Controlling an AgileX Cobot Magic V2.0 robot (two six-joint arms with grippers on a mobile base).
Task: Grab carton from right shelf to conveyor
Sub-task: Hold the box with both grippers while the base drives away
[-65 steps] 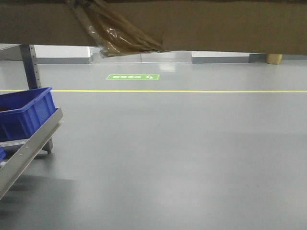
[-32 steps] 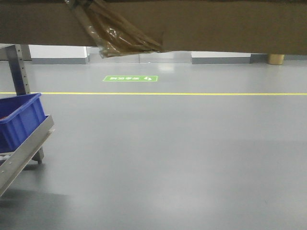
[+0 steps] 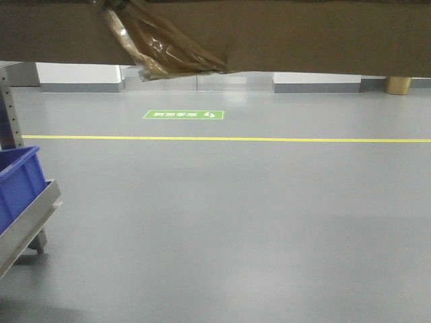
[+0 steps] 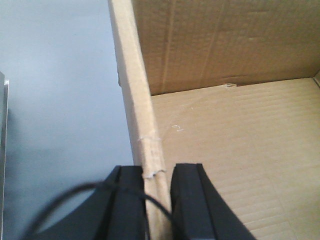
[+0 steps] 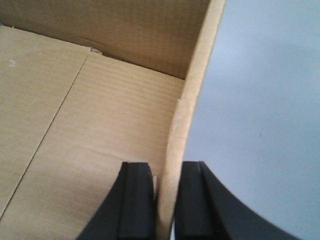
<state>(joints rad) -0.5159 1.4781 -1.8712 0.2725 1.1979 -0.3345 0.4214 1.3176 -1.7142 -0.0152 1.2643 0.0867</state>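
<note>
The carton [image 3: 303,37] fills the whole 12 o'clock band of the front view. Its brown face runs from side to side, and grey floor [image 3: 256,222] shows beneath its lower edge. A crumpled wad of amber tape [image 3: 168,50] hangs from that edge at about 11 o'clock.

The left gripper [image 4: 156,200] sits at 6 o'clock in its wrist view. It is set narrow, and its black fingers [image 4: 192,200] pinch the carton's upright side wall, one inside the box and the other outside over the floor. The wall runs from the jaws up toward 12 o'clock, and the ribbed inner bottom spreads out to 3 o'clock. A thin black cable [image 4: 75,192] loops over the outer finger at 7 o'clock.

The right gripper [image 5: 167,200] is also at 6 o'clock in its view and just as narrow. It is clamped on the opposite wall, with one finger inside and one outside. The carton's interior takes up 9 to 12 o'clock, and bare floor takes up 3 o'clock. The carton hangs between the two grippers, above the floor.

In the front view a yellow line [image 3: 269,140] crosses the floor just above centre. A green sign [image 3: 183,115] lies flat beyond it at 11 o'clock. The shelf [image 3: 27,225] shows at the 8 o'clock edge as a slanted metal rail, with a perforated upright [image 3: 10,114] above it at 9 o'clock. A blue bin [image 3: 17,185] sits on the rail. A tan cylinder [image 3: 399,85] stands by the far wall at 2 o'clock.
</note>
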